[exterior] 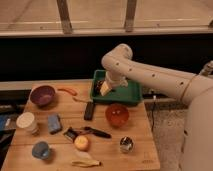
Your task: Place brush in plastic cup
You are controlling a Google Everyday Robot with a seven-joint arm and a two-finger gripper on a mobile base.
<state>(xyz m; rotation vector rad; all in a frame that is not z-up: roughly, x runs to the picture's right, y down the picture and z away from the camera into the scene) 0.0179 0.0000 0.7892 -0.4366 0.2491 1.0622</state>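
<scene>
Gripper (106,88): positioned over the left end of the green tray (131,95), at the back edge of the counter (145,155), well apart from the brush. Whether it is open or closed cannot be told.

Brush (93,131): laid flat near the middle of the counter, toward the front edge, just behind the orange fruit (82,143). The long axis is seen running nearly parallel to the front edge. The head is pointed toward the left edge, the handle tip toward the right edge and slightly frontward.

Cup (41,150): stood upright near the front-left corner, mouth up, to the left of and in front of the brush head.

Handling (judged): the brush is expected to be light and stiff. The slim handle is probably smooth, and could roll or pivot if pinched near its tip. Hold is best taken across the handle close to the head, where the weight is likely concentrated, with the grip set square to the long axis. The cup is squat and light, so tipping under the handle's overhang is considered possible.
</scene>
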